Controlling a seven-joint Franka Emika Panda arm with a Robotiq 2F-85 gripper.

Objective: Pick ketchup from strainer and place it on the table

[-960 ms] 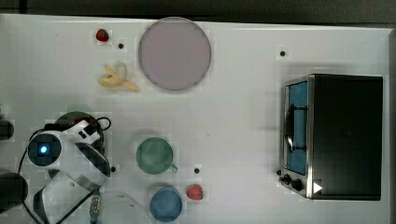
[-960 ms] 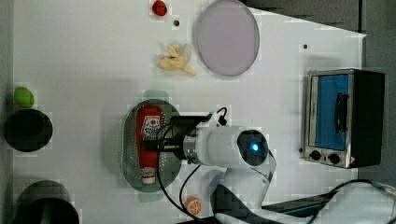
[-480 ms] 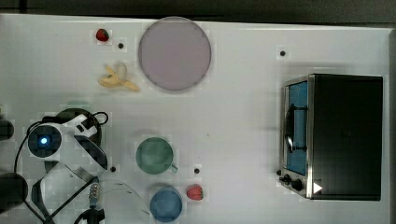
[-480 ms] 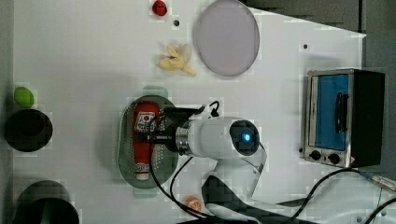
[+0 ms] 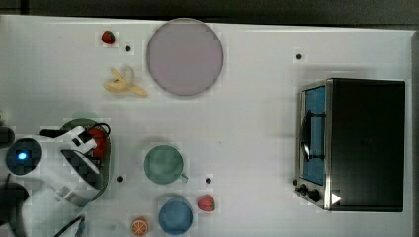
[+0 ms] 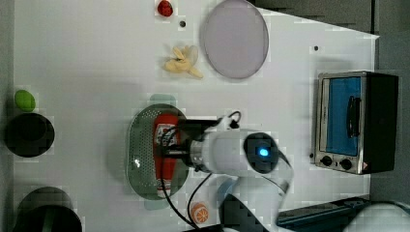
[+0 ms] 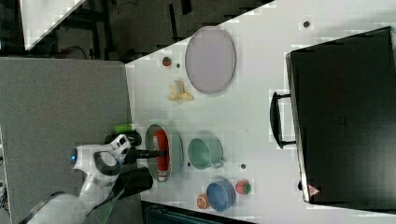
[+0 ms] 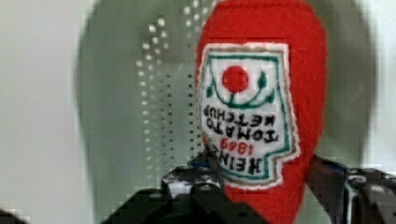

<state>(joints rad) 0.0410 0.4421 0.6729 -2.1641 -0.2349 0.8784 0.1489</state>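
Clamped on the ketchup (image 8: 261, 112) from both sides in the wrist view: one fingertip (image 8: 196, 179) against the label edge, the other against the red body, gripper (image 8: 266, 186) low over the strainer (image 8: 126, 116). Bottle rising inside the strainer, off its perforated bottom.

Left view: ketchup (image 6: 165, 145) lengthwise in the strainer (image 6: 140, 154), gripper (image 6: 175, 145) across its middle. Banana (image 6: 183, 62) and plate (image 6: 235, 38) far up, toaster oven (image 6: 355, 121) at the left view's right.

Top view: strainer (image 5: 79, 121) mostly hidden under the arm, at the top view's left on the table (image 5: 247, 123). Green cup (image 5: 164, 165) near.

Right view: ketchup (image 7: 161, 154) in the strainer (image 7: 176, 149).
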